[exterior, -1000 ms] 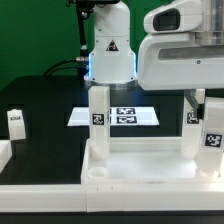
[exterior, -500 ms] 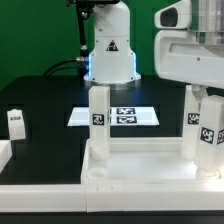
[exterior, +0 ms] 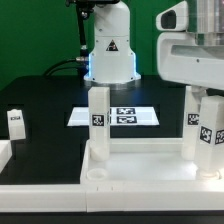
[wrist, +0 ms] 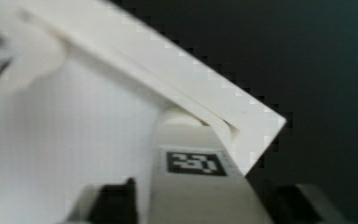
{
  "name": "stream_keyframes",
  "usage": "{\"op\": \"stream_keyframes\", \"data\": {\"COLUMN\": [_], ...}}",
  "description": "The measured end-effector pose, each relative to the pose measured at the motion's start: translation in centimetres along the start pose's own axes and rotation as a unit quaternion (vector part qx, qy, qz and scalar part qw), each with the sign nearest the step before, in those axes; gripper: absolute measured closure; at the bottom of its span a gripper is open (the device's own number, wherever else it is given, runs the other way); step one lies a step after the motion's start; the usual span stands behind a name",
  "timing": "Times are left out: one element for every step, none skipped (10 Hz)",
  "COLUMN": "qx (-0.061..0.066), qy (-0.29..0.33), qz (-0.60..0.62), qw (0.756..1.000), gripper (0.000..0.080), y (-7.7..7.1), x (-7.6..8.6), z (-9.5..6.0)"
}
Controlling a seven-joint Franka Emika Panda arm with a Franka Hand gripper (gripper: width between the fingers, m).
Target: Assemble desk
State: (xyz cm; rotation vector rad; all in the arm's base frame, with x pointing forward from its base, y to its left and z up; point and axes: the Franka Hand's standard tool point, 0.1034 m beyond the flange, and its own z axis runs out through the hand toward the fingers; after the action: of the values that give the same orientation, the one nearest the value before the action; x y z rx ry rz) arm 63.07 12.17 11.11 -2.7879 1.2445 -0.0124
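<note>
**A:** Where is the desk, and what is the gripper [exterior: 207, 108] doing?

**B:** The tabletop [exterior: 150, 170] lies rim-up on the black table, so its corner sockets face upward to take the legs. The jaws stand narrow about one upright leg [exterior: 210, 138], closed on its sides. In the wrist view the held leg [wrist: 201, 150] sits between the fingers right at a tabletop corner [wrist: 261, 128].

**A:** Why hold it upright?

**B:** I judge so that its foot goes straight down into that corner's socket. Whether it is fully seated, I cannot tell.

**A:** And the other sockets?

**B:** At the far corner on the exterior view's left, one leg [exterior: 98, 118] stands in its socket. The near socket [exterior: 97, 172] on that side is empty. Another tagged leg [exterior: 192, 118] rises just behind the held one. Its socket is hidden.

**A:** Any spare parts?

**B:** A loose leg [exterior: 15, 122] lies on the table, well apart from the tabletop. The marker board [exterior: 125, 113] lies beyond the tabletop's far edge.
</note>
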Motion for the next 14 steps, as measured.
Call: {"op": "stream_keyframes", "data": {"qx": [-0.002, -0.003, -0.004, -0.004, -0.004, -0.011, -0.02, -0.022, -0.022, -0.022, -0.022, -0.022, -0.021, -0.017], "qy": [0.004, 0.007, 0.006, 0.006, 0.007, 0.026, 0.034, 0.036, 0.034, 0.034, 0.034, 0.035, 0.036, 0.037], "qz": [-0.08, -0.133, -0.168, -0.196, -0.224, -0.34, -0.444, -0.484, -0.481, -0.468, -0.464, -0.449, -0.415, -0.344], "qw": [0.997, 0.991, 0.986, 0.98, 0.975, 0.94, 0.895, 0.874, 0.876, 0.883, 0.885, 0.893, 0.909, 0.938], "gripper": [0.0285, 0.0285, 0.0178, 0.0159, 0.0159, 0.0151, 0.0151, 0.0151, 0.0163, 0.0163, 0.0332, 0.0514, 0.0515, 0.0515], "y": [0.0, 0.0, 0.1, 0.1, 0.1, -0.1, -0.2, -0.3, -0.1, -0.1, -0.1, -0.1, 0.0, -0.1], "x": [0.2, 0.2, 0.3, 0.3, 0.3, 0.5, 0.2, 0.3, 0.3, 0.3, 0.3, 0.3, 0.4, 0.5], "z": [-0.2, -0.3, -0.2, -0.2, -0.2, -0.4, -0.9, -1.2, -1.0, -1.0, -1.0, -0.9, -0.9, -0.9]}}
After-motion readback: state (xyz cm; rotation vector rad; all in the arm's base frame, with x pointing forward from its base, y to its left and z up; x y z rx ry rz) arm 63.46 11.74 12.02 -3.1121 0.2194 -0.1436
